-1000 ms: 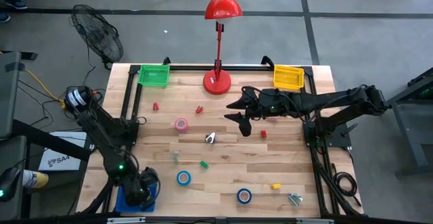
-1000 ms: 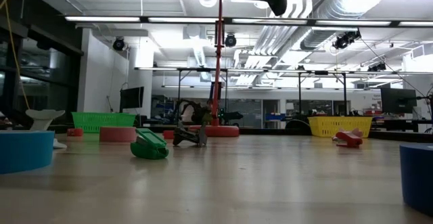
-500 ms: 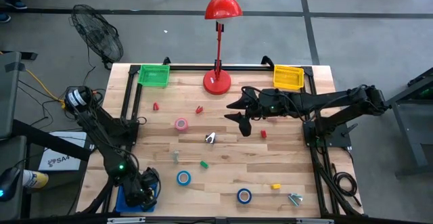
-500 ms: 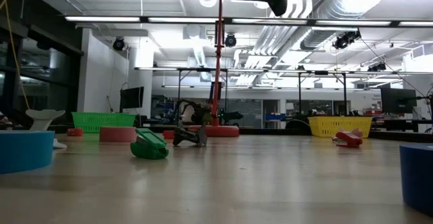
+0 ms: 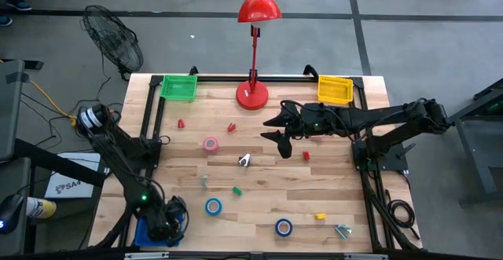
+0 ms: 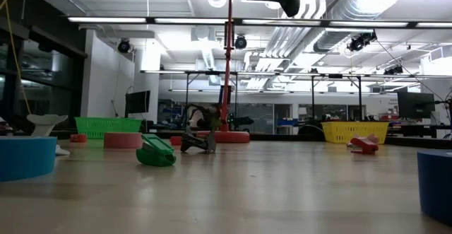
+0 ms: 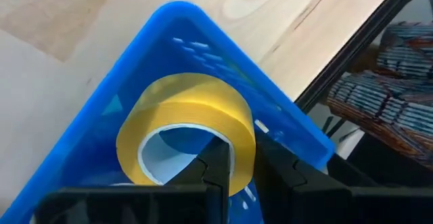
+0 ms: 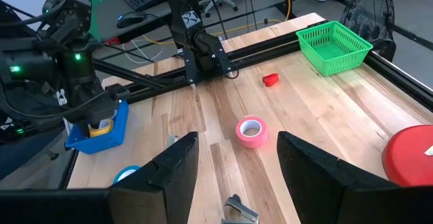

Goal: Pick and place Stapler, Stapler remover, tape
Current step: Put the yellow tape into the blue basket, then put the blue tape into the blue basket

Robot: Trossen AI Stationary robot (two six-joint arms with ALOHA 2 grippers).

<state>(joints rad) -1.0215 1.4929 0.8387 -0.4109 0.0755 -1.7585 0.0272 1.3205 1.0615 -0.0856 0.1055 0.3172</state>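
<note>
My left gripper (image 5: 167,222) is over the blue basket (image 5: 144,232) at the table's near left corner, shut on a yellow tape roll (image 7: 186,126) that sits inside the basket (image 7: 169,34). My right gripper (image 5: 279,140) hangs open and empty above the middle right of the table; it also shows in the right wrist view (image 8: 237,176). A pink tape roll (image 5: 211,144) and two blue rolls (image 5: 213,206) (image 5: 284,228) lie flat on the wood. A green stapler (image 5: 236,190) and a metal staple remover (image 5: 244,160) lie near the middle. My left gripper holds the yellow roll by its ring wall (image 7: 240,146), one finger inside the core hole and one outside. The roll is down in the blue basket; whether it rests on the basket's floor does not show.
A green basket (image 5: 179,87) and a yellow basket (image 5: 335,89) stand at the far corners, with a red lamp's base (image 5: 252,95) between them. Small red pieces (image 5: 181,123) (image 5: 231,126) (image 5: 306,155), a yellow piece (image 5: 320,216) and another remover (image 5: 342,230) lie scattered.
My left arm has shifted a little toward the table's near edge over the blue basket. My right arm has kept still.
</note>
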